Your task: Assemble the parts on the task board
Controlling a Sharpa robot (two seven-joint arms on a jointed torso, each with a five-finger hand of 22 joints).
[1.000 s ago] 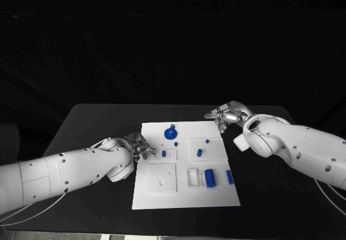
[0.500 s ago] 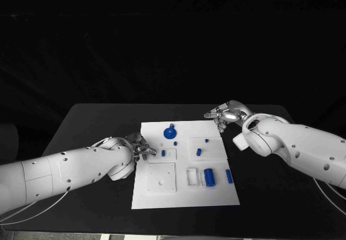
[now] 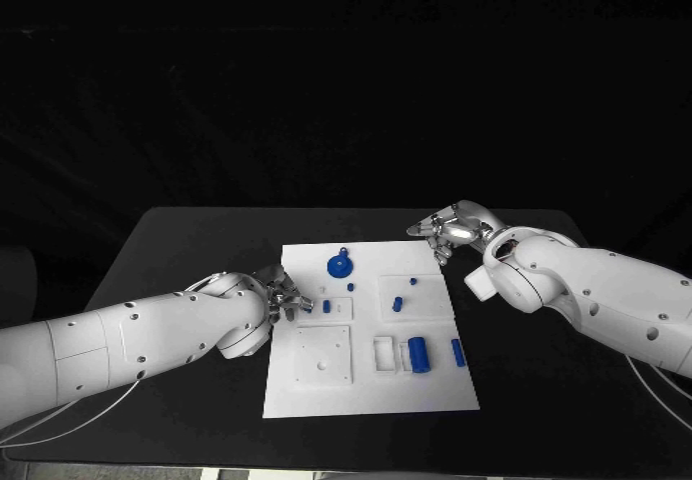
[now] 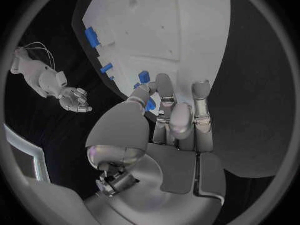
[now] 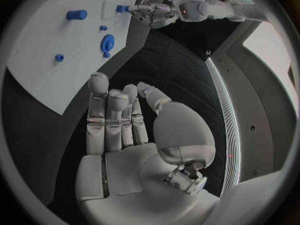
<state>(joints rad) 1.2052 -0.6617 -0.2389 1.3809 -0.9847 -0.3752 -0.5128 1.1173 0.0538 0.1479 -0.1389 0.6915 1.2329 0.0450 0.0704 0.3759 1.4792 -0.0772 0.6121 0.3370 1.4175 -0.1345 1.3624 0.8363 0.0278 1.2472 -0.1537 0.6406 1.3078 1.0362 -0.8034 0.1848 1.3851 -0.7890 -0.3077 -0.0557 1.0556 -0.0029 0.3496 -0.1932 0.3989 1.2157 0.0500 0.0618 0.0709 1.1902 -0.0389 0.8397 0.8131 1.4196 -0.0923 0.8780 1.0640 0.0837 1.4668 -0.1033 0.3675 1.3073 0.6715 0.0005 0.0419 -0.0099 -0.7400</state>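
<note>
The white task board (image 3: 372,385) lies in the middle of the black surface (image 3: 188,240). On it sit several blue parts: a round disc-like part (image 3: 340,266) toward the far side, a small peg (image 3: 413,282) and a short upright part (image 3: 395,301) to its right, a small part (image 3: 329,306) near the board's left edge, and a cylinder (image 3: 420,354) with a thinner bar (image 3: 459,352) beside it toward the near right.

The left hand (image 3: 280,296) hovers at the board's left edge, fingers curled closed and reaching over the rim; the left wrist view shows its fingertips (image 4: 164,81) just beside a small blue part (image 4: 144,76), with nothing held.

The right hand (image 3: 449,233) hovers at the board's far right corner, well apart from the parts; its fingers (image 5: 107,116) extend loosely, slightly spread, holding nothing.
</note>
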